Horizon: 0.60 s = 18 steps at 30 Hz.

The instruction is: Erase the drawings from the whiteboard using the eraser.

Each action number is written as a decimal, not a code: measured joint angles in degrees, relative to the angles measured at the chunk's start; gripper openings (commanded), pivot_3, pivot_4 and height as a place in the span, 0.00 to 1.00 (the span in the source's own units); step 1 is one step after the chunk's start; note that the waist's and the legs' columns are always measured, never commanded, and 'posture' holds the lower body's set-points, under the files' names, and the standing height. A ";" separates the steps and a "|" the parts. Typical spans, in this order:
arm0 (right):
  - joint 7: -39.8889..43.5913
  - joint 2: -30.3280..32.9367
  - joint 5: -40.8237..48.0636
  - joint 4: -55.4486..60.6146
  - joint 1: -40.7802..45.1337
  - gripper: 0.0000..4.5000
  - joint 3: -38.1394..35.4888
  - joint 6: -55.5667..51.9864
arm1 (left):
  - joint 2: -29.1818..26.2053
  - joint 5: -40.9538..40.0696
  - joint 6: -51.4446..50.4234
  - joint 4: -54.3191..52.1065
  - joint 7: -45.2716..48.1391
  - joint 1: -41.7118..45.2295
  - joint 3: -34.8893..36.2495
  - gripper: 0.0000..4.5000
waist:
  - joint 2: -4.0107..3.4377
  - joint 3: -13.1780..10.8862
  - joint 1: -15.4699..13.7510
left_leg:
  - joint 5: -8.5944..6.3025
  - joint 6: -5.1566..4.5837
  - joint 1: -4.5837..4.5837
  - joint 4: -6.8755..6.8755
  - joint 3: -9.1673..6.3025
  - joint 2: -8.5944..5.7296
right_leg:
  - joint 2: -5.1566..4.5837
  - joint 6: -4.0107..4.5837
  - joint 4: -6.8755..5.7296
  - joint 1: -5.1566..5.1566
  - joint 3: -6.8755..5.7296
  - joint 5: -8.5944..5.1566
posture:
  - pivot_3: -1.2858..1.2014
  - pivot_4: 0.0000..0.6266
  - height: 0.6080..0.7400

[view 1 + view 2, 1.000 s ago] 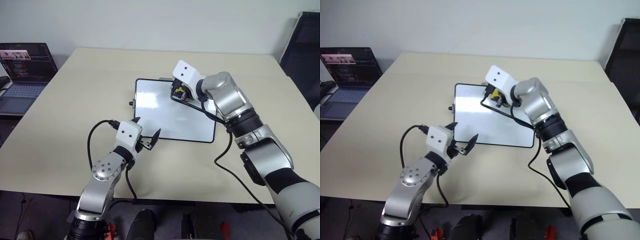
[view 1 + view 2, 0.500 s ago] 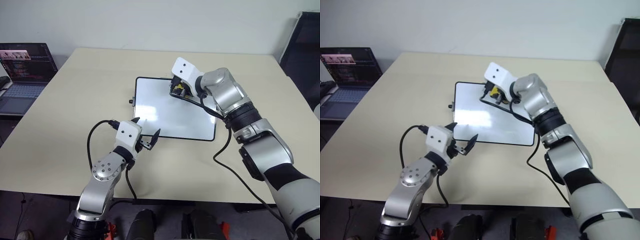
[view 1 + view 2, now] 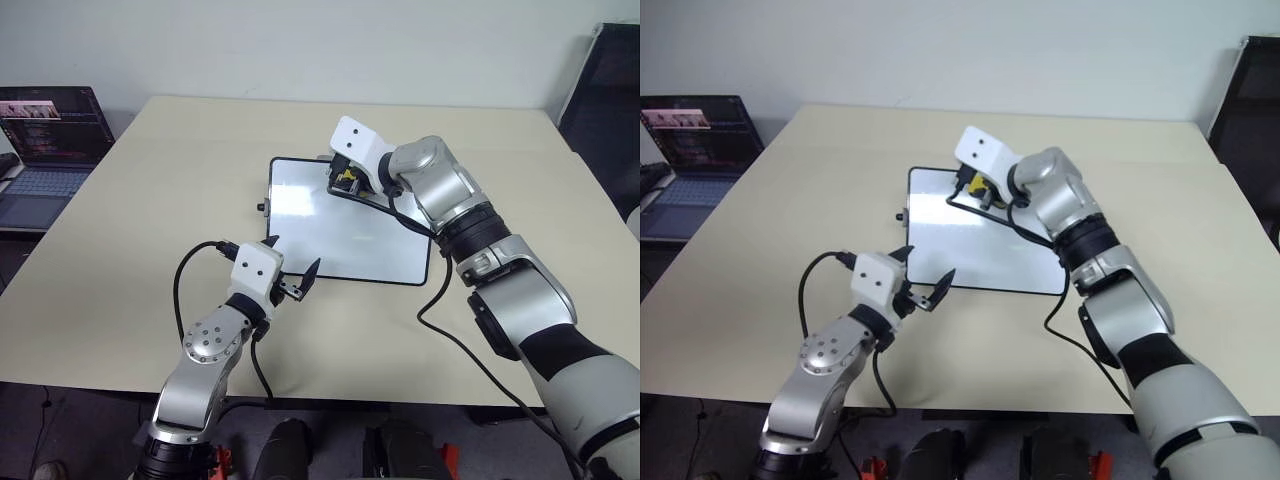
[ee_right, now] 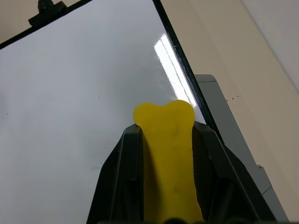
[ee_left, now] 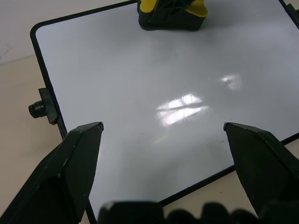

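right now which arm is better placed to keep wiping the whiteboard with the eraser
Right. The right gripper is shut on the eraser, over the far edge of the whiteboard. The left gripper hangs open and empty at the board's near edge, so it would need a handover first.

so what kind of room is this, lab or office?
Probably an office or lab workspace: a plain beige table, an open laptop on a side desk, a dark office chair against a bare wall.

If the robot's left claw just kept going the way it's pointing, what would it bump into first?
Most likely the glossy white whiteboard with its thin black frame: the open left gripper points across it, and beyond sits the yellow eraser. Height above the board is unclear.
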<state>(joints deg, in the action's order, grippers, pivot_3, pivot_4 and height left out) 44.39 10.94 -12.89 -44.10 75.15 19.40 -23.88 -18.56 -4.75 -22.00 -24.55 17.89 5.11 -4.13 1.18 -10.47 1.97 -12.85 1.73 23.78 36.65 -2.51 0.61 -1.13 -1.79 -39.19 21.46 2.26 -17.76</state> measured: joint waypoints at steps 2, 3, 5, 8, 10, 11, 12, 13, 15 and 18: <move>-0.06 -0.36 0.01 -0.21 0.13 0.24 0.00 0.02 | 0.00 0.03 0.00 0.00 0.00 0.00 0.00 1.00 | 0.00 0.00 0.00 | 0.00 0.00 0.00 0.00 0.00 0.00 | 0.00 0.00 0.00 0.00 0.00 0.00 | 0.52 0.24 1.00; -0.10 -0.51 0.01 -0.26 0.14 0.24 0.00 0.02 | 0.00 0.03 0.00 0.00 0.00 0.00 0.00 1.00 | 0.00 0.00 0.00 | 0.00 0.00 0.00 0.00 0.00 0.00 | 0.00 0.00 0.00 0.00 0.00 0.00 | 0.52 0.24 1.00; -0.25 -0.71 0.01 -0.32 0.16 0.24 0.00 0.03 | 0.00 0.03 0.00 0.00 0.00 0.00 0.00 1.00 | 0.00 0.00 0.00 | 0.00 0.00 0.01 0.00 0.00 -0.01 | 0.00 0.00 0.01 0.00 0.00 0.00 | 0.52 0.24 1.00; -0.19 -0.57 0.00 -0.27 0.15 0.24 0.00 0.02 | -0.01 0.03 0.00 0.00 0.05 0.00 0.00 1.00 | 0.00 0.00 -0.01 | 0.00 0.00 0.01 0.00 0.00 -0.01 | 0.00 0.00 0.01 0.00 0.00 0.00 | 0.52 0.24 1.00; 0.16 -0.29 0.03 0.29 0.10 0.24 0.00 -0.37 | -0.01 0.03 0.00 0.00 0.12 0.01 0.00 1.00 | -0.01 -0.01 -0.05 | 0.00 0.00 0.02 0.00 -0.01 -0.01 | 0.00 0.00 0.01 0.01 0.00 0.00 | 0.52 0.24 1.00; 0.56 0.12 0.06 1.79 -0.27 0.24 -0.01 -1.30 | -0.01 0.03 0.01 0.00 0.20 0.01 0.00 1.00 | -0.01 -0.01 -0.09 | 0.00 0.00 0.03 0.00 -0.01 -0.01 | 0.00 0.00 0.02 0.02 0.00 0.00 | 0.52 0.24 1.00; 0.77 0.44 0.07 2.97 -0.51 0.24 -0.01 -2.27 | -0.04 0.03 0.01 0.01 0.22 0.02 0.00 1.00 | -0.02 -0.01 -0.12 | 0.00 0.00 0.07 -0.01 -0.03 -0.01 | -0.01 0.00 0.05 0.03 0.01 0.00 | 0.52 0.24 1.00; 1.10 0.81 0.11 4.62 -0.89 0.24 -0.01 -3.39 | -0.05 0.02 0.01 0.02 0.26 0.03 0.00 1.00 | -0.02 -0.01 -0.14 | 0.00 0.00 0.09 -0.02 -0.03 -0.01 | -0.01 0.00 0.06 0.04 0.00 0.00 | 0.52 0.24 1.00; 2.17 1.84 0.47 9.77 -2.06 0.24 -0.04 -6.80 | -0.07 -0.01 0.02 0.08 0.32 0.21 -0.01 1.00 | -0.02 -0.01 -0.18 | 0.00 0.00 0.12 -0.03 -0.04 -0.01 | -0.01 0.00 0.10 0.07 0.00 0.00 | 0.52 0.24 1.00; 3.86 3.62 0.79 18.23 -3.72 0.24 -0.09 -12.77 | -0.08 -0.14 0.04 0.26 0.51 0.42 -0.03 1.00 | -0.02 -0.01 -0.22 | -0.01 0.01 0.14 -0.05 -0.06 -0.01 | -0.02 0.00 0.12 0.09 0.01 0.00 | 0.52 0.24 1.00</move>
<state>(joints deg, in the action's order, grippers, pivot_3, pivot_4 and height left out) 48.25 14.56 -12.09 -25.86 71.43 19.31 -36.65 -18.63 -4.90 -21.96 -24.29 18.40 5.52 -4.15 1.16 -10.49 1.75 -12.86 1.73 23.93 36.60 -2.57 0.60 -1.14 -1.79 -39.07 21.55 2.27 -17.77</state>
